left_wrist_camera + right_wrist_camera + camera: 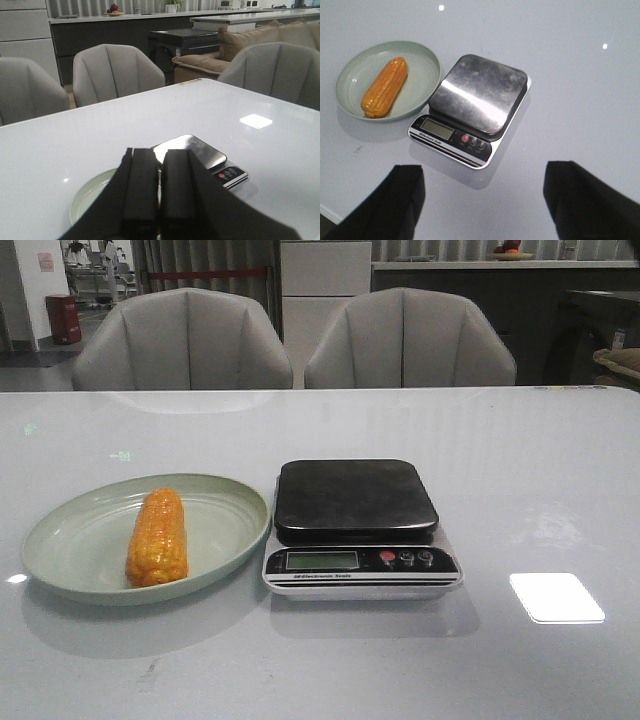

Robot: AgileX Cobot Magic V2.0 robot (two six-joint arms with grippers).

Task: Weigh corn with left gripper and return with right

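The orange-yellow corn (pixel 158 537) lies lengthwise in a pale green plate (pixel 70 540) left of the kitchen scale (pixel 355 502). It also shows in the right wrist view (pixel 384 87) on the plate (pixel 422 65) beside the scale (pixel 475 97). My left gripper (pixel 159 155) is shut and empty, held above the plate (pixel 87 192) and scale (pixel 200 150); its fingers hide the corn. My right gripper (pixel 482 182) is open and empty, above the bare table on the near side of the scale. Neither gripper shows in the front view.
Two grey chairs (pixel 185 340) (pixel 405 335) stand behind the table's far edge. The scale's display and buttons (pixel 400 558) face the near side. Bright light patches lie on the white table (pixel 555 595) right of the scale.
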